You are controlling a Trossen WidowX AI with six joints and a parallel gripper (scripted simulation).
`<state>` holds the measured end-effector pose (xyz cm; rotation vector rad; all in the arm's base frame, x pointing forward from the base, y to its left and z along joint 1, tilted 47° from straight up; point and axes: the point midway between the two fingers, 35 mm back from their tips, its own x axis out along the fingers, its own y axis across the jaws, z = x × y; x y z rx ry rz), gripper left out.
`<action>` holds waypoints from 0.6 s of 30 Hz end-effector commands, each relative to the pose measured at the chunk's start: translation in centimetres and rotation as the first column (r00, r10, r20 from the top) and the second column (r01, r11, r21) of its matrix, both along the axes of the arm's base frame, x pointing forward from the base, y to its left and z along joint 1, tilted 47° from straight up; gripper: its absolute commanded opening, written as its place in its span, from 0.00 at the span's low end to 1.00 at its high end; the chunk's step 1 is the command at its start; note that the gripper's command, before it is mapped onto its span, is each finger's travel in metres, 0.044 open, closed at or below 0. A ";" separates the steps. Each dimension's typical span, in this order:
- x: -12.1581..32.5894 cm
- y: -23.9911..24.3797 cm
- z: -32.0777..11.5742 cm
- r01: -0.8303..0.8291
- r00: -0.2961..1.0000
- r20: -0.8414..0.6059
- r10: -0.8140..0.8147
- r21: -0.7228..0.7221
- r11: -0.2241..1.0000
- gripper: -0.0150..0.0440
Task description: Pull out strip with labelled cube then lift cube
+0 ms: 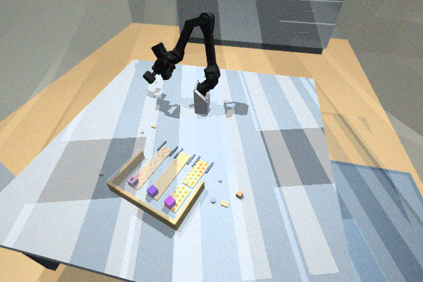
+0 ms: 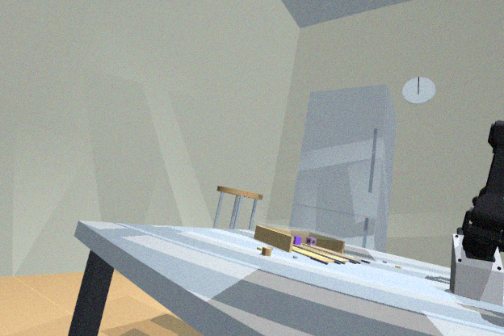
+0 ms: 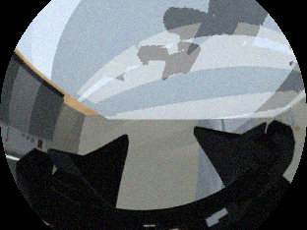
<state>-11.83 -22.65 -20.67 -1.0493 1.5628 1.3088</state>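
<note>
A mauve cube with a dark mark (image 1: 132, 180) (image 2: 311, 241) sits at the walled end of the pink zigzag strip (image 1: 152, 167), which looks unbroken. A violet cube (image 1: 152, 190) (image 2: 297, 240) sits on the tan grid strip (image 1: 173, 173), with no gap visible. A magenta cube (image 1: 169, 202) sits on the dotted strip (image 1: 198, 170), which is split by a gap into two pieces. My gripper (image 1: 157, 76) (image 3: 161, 135) is open and empty, raised near the arm's base, well away from the strips. It is outside the exterior view.
A low wooden wall (image 1: 140, 205) (image 2: 273, 238) surrounds the cube ends on three sides. Short dark bars (image 1: 209, 167) flank the strips' other ends. An orange cube (image 1: 239, 194) (image 2: 266, 251), a pale tile (image 1: 224, 203) and a small grey disc (image 1: 213, 200) lie outside the wall.
</note>
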 end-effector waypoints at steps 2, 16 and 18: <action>0.8 -0.7 0.3 -0.079 0.997 0.013 0.079 -0.002 0.997 0.93; 19.4 -7.3 8.4 -0.984 -0.074 -0.073 0.995 -0.155 -0.084 0.93; 21.7 -7.0 9.5 -0.953 -0.243 -0.123 0.962 -0.154 -0.260 0.93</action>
